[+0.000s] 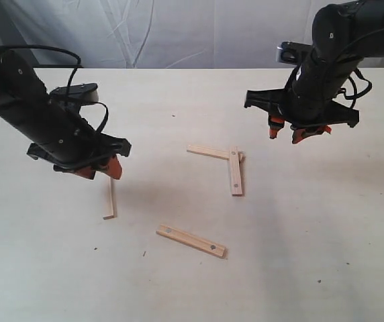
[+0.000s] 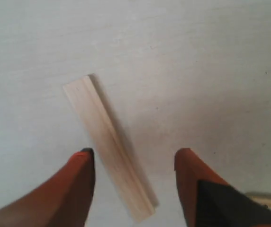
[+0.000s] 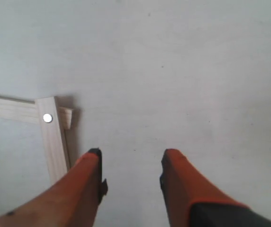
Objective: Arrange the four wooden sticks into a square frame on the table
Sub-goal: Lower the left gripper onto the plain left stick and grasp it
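Four pale wooden sticks lie on the cream table (image 1: 299, 221). A plain stick (image 1: 110, 199) lies at the left, just below my left gripper (image 1: 102, 168), which is open. In the left wrist view this stick (image 2: 108, 144) runs between the orange fingers (image 2: 78, 184) without touching them. A plain stick (image 1: 209, 151) and a dotted stick (image 1: 235, 170) overlap in an L at the centre; the right wrist view shows their corner (image 3: 48, 118). A second dotted stick (image 1: 190, 241) lies alone near the front. My right gripper (image 1: 294, 133) hovers open, to the right of the L and beyond it.
A white cloth backdrop (image 1: 178, 30) hangs behind the table's far edge. A few tiny dark specks (image 1: 144, 253) dot the tabletop near the front.
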`<act>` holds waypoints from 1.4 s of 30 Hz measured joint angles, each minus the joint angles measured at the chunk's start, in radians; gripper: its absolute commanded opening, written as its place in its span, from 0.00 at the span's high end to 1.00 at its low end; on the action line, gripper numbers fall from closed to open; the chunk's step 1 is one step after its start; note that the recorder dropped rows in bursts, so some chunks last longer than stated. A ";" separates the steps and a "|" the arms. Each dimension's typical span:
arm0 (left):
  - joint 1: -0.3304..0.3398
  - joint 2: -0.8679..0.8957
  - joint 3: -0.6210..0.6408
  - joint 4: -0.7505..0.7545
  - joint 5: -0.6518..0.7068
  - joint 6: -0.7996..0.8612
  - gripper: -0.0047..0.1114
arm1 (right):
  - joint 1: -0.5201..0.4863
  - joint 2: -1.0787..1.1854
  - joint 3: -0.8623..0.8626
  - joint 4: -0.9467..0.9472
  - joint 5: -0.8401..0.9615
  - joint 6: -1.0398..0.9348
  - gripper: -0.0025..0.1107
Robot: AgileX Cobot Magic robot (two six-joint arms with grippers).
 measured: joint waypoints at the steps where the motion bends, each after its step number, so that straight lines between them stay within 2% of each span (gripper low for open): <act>1: -0.001 0.006 0.000 0.007 -0.010 -0.006 0.51 | 0.000 0.000 0.000 0.000 0.000 -0.004 0.62; 7: -0.003 0.078 0.000 0.091 -0.026 -0.084 0.51 | 0.000 0.000 0.000 0.000 -0.018 -0.017 0.62; 12: -0.003 0.104 0.000 0.103 -0.030 -0.101 0.52 | 0.000 0.000 0.000 0.000 -0.041 -0.018 0.62; 14: -0.003 0.106 -0.002 0.108 -0.030 -0.103 0.60 | 0.000 0.000 0.000 -0.005 -0.047 -0.021 0.62; 18: -0.006 0.110 -0.004 0.130 -0.032 -0.109 0.85 | 0.000 0.000 0.000 -0.005 -0.051 -0.021 0.62; 20: -0.013 0.110 -0.008 0.130 -0.032 -0.108 0.95 | 0.000 0.000 0.000 -0.005 -0.051 -0.026 0.62; 21: -0.015 0.110 -0.008 0.135 -0.037 -0.108 0.96 | 0.000 0.000 0.000 -0.005 -0.051 -0.031 0.62; 31: -0.015 0.110 -0.037 0.259 -0.044 -0.106 0.96 | 0.000 0.000 0.000 -0.005 -0.055 -0.043 0.62; 34: -0.013 0.057 -0.061 0.319 -0.021 -0.105 0.94 | 0.000 0.000 0.000 -0.005 -0.068 -0.046 0.62; 35: -0.013 0.037 -0.065 0.323 -0.021 -0.105 0.90 | 0.000 0.000 0.000 -0.005 -0.076 -0.048 0.62; 40: -0.013 0.027 -0.056 0.330 -0.018 -0.096 0.56 | 0.000 0.000 0.000 -0.007 -0.078 -0.048 0.62; 42: -0.013 0.027 -0.038 0.332 -0.018 -0.055 0.55 | 0.000 0.000 0.000 -0.007 -0.080 -0.048 0.62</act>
